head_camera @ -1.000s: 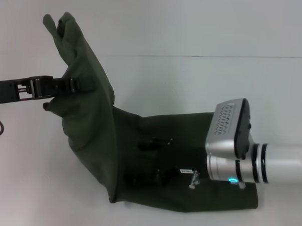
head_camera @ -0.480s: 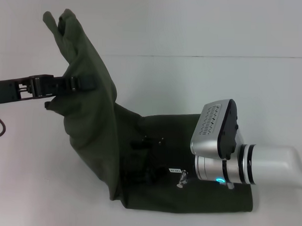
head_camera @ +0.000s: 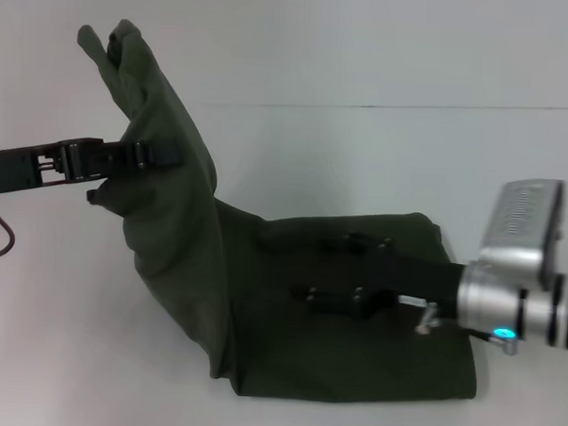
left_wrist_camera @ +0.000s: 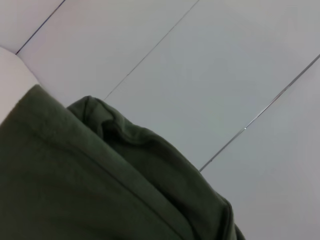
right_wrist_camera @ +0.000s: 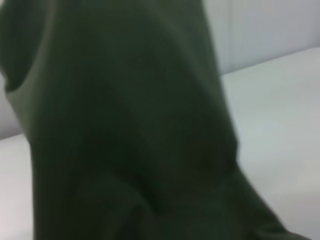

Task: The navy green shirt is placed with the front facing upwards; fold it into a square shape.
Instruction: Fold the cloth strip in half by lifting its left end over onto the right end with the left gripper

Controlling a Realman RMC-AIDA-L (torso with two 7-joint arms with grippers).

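Olive cotton, the navy green shirt (head_camera: 326, 319) lies half-flat on the desk (head_camera: 381, 161). Left tool (head_camera: 150, 156) grips its raised end; right tool (head_camera: 343, 270) rests on the flat part, wide open. Judgement: carry the raised end across evenly, edges aligned.

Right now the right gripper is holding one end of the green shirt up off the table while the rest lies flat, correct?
Not quite: the left gripper is the one holding that end of the navy green shirt up; the head view shows it. The right gripper is low over the part lying flat on the table.
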